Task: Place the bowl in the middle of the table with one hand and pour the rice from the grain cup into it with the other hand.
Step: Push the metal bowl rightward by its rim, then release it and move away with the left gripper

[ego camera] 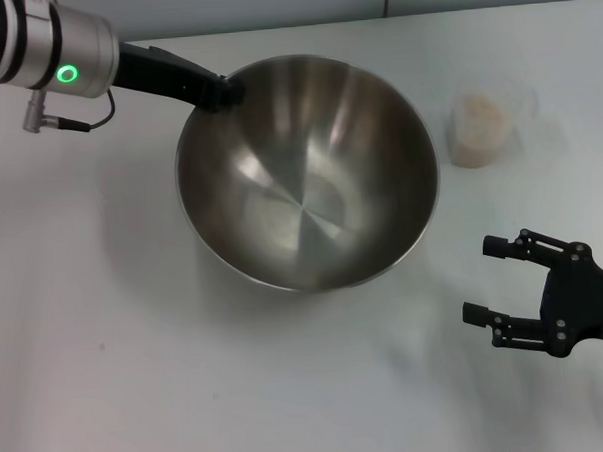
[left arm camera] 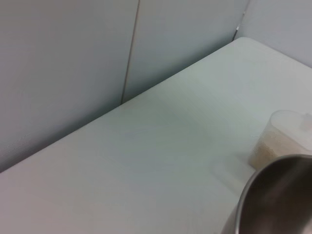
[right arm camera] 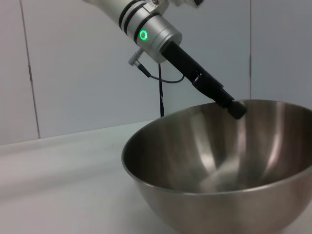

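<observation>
bowl (ego camera: 307, 176) empty (left claw (ego camera: 224, 92) on rim) | grain cup (ego camera: 482, 123): rice (ego camera: 477, 128)

My left gripper (ego camera: 223, 92) reaches in from ten o'clock. My right gripper (ego camera: 492, 279) waits at four o'clock, fingers apart.

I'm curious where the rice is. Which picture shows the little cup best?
The head view: the whole cup stands on the table, apart from the bowl, with rice inside. The left wrist view shows it partly, cut by the bowl's rim. The right wrist view doesn't show it.
</observation>
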Controlling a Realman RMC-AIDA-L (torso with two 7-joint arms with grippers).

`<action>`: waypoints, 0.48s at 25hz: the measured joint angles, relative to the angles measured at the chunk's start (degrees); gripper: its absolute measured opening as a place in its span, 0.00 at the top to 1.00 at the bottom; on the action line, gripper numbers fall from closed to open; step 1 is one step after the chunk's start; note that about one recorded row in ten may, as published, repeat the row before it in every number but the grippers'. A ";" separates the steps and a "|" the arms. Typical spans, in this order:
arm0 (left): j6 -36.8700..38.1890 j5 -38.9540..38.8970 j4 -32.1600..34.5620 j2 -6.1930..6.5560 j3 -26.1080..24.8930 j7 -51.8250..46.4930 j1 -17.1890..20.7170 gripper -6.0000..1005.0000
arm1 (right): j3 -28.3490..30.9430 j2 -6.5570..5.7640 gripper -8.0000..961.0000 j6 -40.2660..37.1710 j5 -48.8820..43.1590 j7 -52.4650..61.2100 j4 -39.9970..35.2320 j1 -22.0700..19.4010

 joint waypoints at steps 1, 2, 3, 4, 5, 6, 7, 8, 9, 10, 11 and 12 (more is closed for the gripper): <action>-0.44 -0.11 -0.46 0.00 0.06 0.09 -0.20 0.95 | 0.00 0.00 0.14 0.00 0.00 0.00 0.00 0.00; -0.81 -0.20 -0.92 0.00 0.14 0.15 -0.41 0.95 | 0.00 0.00 0.14 0.00 0.00 0.00 0.01 0.00; -1.10 -0.29 -1.24 0.00 0.19 0.19 -0.57 0.95 | 0.00 0.00 0.14 0.00 0.00 0.00 0.01 0.00; -1.39 -0.38 -1.74 0.00 0.22 0.23 -0.82 0.95 | 0.00 0.00 0.14 0.00 0.00 0.00 0.02 0.00; -1.63 -0.42 -2.07 0.00 0.23 0.25 -0.97 0.95 | 0.00 0.00 0.14 0.00 0.00 0.00 0.02 0.00; -1.88 -0.43 -2.34 0.00 0.24 0.28 -1.13 0.95 | 0.00 0.00 0.14 0.00 0.00 0.00 0.02 0.00; -2.09 -0.44 -2.54 0.00 0.25 0.29 -1.23 0.95 | 0.00 0.00 0.14 0.00 0.00 0.00 0.02 0.00; -2.28 -0.44 -2.75 -0.01 0.25 0.29 -1.28 0.95 | 0.00 0.00 0.14 0.00 0.00 0.00 0.02 0.00; -2.48 -0.45 -2.99 -0.04 0.26 0.29 -1.32 0.95 | 0.00 0.00 0.14 0.00 0.00 0.00 0.02 0.00; -2.62 -0.45 -3.33 -0.04 0.27 0.30 -1.39 0.95 | 0.00 0.00 0.14 0.00 0.00 0.00 0.02 0.00; -2.79 -0.45 -3.59 -0.04 0.28 0.30 -1.45 0.95 | 0.00 0.00 0.14 0.00 0.00 0.00 0.02 0.00; -2.92 -0.45 -3.79 -0.05 0.29 0.31 -1.50 0.95 | 0.00 0.00 0.14 0.00 0.00 0.00 0.02 0.00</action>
